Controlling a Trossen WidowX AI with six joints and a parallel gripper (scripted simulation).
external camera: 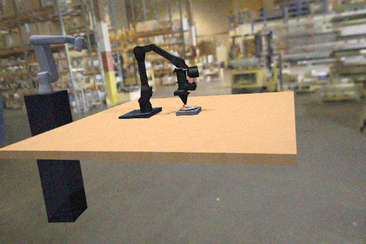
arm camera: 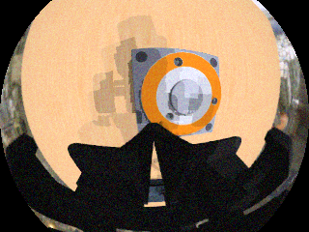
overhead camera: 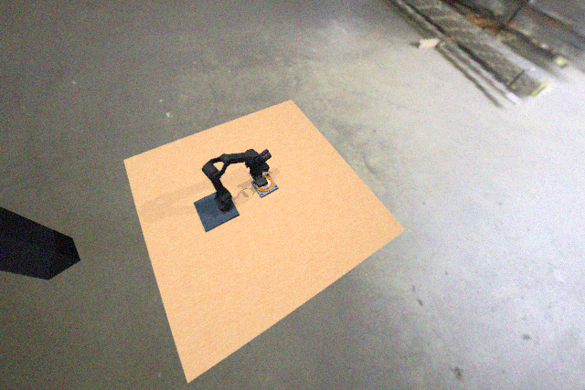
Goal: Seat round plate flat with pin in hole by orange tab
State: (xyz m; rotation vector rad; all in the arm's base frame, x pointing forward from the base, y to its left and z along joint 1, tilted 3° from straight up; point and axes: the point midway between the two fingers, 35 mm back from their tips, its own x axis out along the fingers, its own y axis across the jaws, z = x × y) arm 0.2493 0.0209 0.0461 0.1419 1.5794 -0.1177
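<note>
while the closed jaws stand at its rim, the plate still needs its hole put over the pin

in the wrist view the plate (overhead camera: 271, 184) (external camera: 192, 107) (arm camera: 149, 92) lies ahead of the jaws and off to the right, its middle and the round post (arm camera: 185, 97) up and right of the fingertips. the tips meet at its near left edge, with nothing between them. the plate is round, so it offers no long axis; what counts is the line from post to tips, since a sideways push square to it should turn the plate. the orange tab (external camera: 184, 106) stands right under the tips in the exterior view; whether they touch, i cannot tell.

the plate is over the square base (overhead camera: 268, 194) (external camera: 188, 112) (arm camera: 137, 68) on the wooden surface (overhead camera: 283, 253) (external camera: 206, 129) (arm camera: 68, 72). the pin can't be made out, so which way to turn is unclear. a push aimed at the post would likely just jam.
</note>
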